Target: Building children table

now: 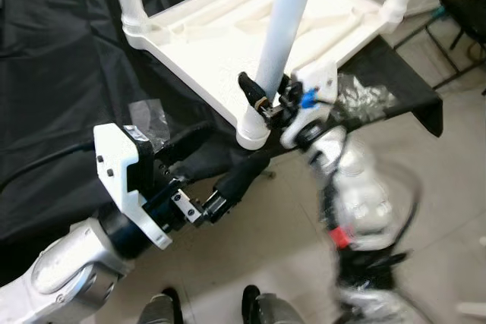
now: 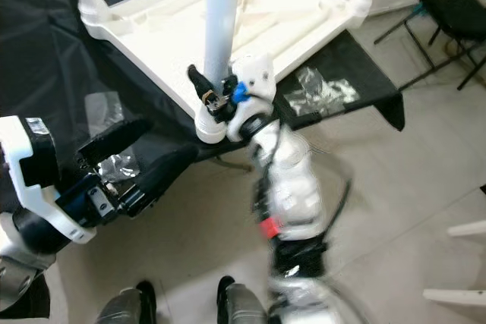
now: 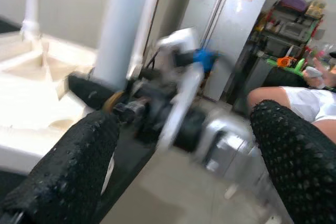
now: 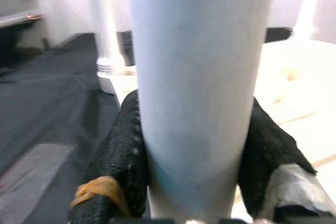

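Clamping a smooth, pale-blue round leg (image 1: 287, 28) at the frame's centre, the right gripper (image 1: 267, 95) is shown close-up by its wrist view, while the inverted white plastic table (image 1: 228, 28), three upright legs counted, fills the top and the left gripper (image 1: 216, 168) hangs parted at lower left.
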Motion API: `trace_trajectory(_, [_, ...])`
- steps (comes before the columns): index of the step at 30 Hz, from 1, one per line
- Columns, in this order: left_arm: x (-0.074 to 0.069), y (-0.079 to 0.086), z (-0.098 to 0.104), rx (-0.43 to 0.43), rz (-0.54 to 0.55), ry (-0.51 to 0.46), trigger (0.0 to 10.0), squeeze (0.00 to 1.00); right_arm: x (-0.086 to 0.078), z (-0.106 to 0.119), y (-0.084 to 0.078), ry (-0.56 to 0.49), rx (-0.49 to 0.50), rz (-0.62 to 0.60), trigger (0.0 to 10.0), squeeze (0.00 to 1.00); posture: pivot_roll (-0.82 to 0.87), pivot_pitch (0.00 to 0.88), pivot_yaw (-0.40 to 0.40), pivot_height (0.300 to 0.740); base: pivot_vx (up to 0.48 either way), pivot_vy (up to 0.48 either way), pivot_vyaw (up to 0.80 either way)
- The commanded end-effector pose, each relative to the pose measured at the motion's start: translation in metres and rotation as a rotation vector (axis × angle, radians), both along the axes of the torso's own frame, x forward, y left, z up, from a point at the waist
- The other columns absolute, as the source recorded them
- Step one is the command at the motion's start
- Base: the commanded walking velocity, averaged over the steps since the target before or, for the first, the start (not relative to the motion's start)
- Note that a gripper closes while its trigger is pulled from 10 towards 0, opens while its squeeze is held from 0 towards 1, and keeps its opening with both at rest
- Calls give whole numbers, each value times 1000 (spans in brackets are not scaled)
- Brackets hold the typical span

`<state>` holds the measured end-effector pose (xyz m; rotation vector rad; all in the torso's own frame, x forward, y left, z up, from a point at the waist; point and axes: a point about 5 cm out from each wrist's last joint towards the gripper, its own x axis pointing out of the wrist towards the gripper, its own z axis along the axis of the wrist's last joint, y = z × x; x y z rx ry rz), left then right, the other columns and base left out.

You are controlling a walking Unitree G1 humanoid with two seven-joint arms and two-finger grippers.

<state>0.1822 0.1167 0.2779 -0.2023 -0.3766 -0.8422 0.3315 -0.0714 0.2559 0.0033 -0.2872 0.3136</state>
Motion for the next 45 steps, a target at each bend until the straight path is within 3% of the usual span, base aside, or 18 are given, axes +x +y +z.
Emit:
trace_trajectory(1, [0, -2, -1, 5, -23, -6, 10000, 0, 27, -50, -7, 248, -19, -156, 0, 0, 61, 276, -78, 740, 0, 0, 0])
trace_trajectory(4, [1, -2, -1, 6, -27, -7, 10000, 0, 32, -45, -2, 245, -9, -135, 0, 0, 61, 276, -78, 740, 0, 0, 0])
trace_trajectory(5, [2, -3, -1, 8, -28, -8, 10000, 0, 33, -41, 1, 253, -11, -108, 10000, 0, 63, 279, -75, 740, 0, 0, 0])
trace_trajectory(9, [2, -4, -1, 7, -31, -9, 10000, 0, 31, -34, 6, 244, 11, -56, 10000, 0, 59, 283, -75, 740, 0, 0, 0])
trace_trajectory(11, [4, -2, 0, 12, -26, -10, 10000, 0, 21, -9, 10, 159, 38, 215, 10000, 0, 57, 308, -73, 740, 0, 0, 0])
trace_trajectory(13, [4, -2, 0, 14, -23, -10, 10000, 0, 14, 0, 12, 125, 53, 304, 10000, 0, 58, 310, -74, 740, 0, 0, 0])
trace_trajectory(14, [4, -1, 0, 17, -20, -10, 10000, 0, 6, 9, 8, 69, 12, 377, 10000, 667, 63, 317, -75, 740, 0, 0, 0])
trace_trajectory(17, [3, -1, 0, 17, -20, -10, 10000, 0, 4, 10, 7, 60, -3, 376, 10000, 667, 63, 317, -75, 740, 0, 0, 0])
trace_trajectory(18, [4, -1, 0, 17, -17, -11, 10000, 0, 2, 12, 6, 52, 16, 445, 10000, 1000, 64, 323, -78, 740, 0, 0, 0])
trace_trajectory(19, [3, -1, 0, 17, -13, -7, 10000, 0, 3, 16, -8, 24, -38, 520, 10000, 1000, 71, 336, -78, 740, 0, 0, 0])
trace_trajectory(26, [-1, 0, -2, 19, -1, 3, 10000, 0, 18, 42, -55, -49, -232, 683, 10000, 1000, 85, 356, -81, 740, 0, 0, 0])
trace_trajectory(30, [-2, 0, -2, 18, 0, 5, 10000, 0, 24, 50, -60, -52, -275, 731, 10000, 1000, 94, 361, -82, 740, 0, 0, 0])
trace_trajectory(31, [-3, 0, -1, 17, 1, 5, 10000, 0, 25, 55, -60, -52, -293, 783, 10000, 137, 96, 363, -83, 740, 0, 0, 0])
trace_trajectory(32, [-4, 0, -1, 16, 2, 5, 10000, 0, 25, 58, -59, -52, -303, 820, 10000, 137, 96, 363, -83, 740, 0, 0, 0])
trace_trajectory(33, [-5, 0, -1, 15, 4, 6, 10000, 0, 25, 60, -57, -44, -319, 871, 10000, 0, 99, 363, -83, 740, 0, 0, 0])
trace_trajectory(42, [-10, -1, -1, 13, 5, 8, 10000, 0, 35, 76, -55, -59, -371, 947, 10000, 0, 107, 365, -90, 740, 0, 0, 0])
trace_trajectory(43, [-11, -1, -1, 12, 9, 7, 10000, 0, 35, 80, -58, -53, -406, 972, 0, 0, 107, 364, -94, 740, 0, 0, 0])
trace_trajectory(45, [-12, -1, -1, 12, 10, 7, 10000, 0, 35, 81, -60, -49, -417, 979, 0, 0, 107, 364, -94, 740, 0, 0, 0])
